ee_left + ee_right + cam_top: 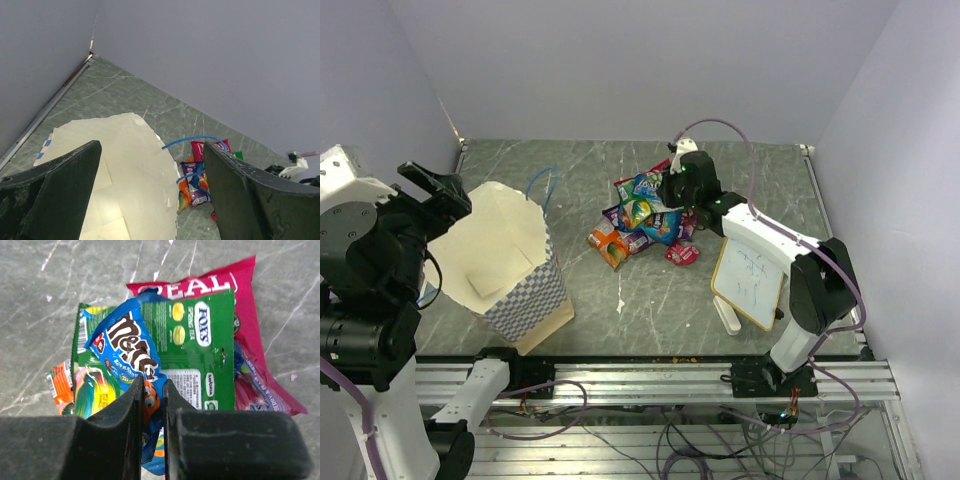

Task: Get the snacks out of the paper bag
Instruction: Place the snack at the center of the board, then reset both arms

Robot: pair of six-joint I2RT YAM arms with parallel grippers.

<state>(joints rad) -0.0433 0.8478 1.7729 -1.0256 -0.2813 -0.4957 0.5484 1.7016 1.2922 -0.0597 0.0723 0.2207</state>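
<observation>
grey marbled table (650, 305), pale lilac walls behind: the paper bag (525, 295) stands at the left with its cream inside showing, and the left gripper (152, 147) hangs over its mouth, fingers spread wide and gripping nothing. the snacks (645, 215) lie heaped mid-table, well apart from the bag, a green packet (200, 350) lying over a red bag (240, 300). the right gripper (152, 395) is pinched nearly closed on a blue packet (125, 340) atop the heap, with a whiteboard (748, 283) lying nearer the arm's base.
</observation>
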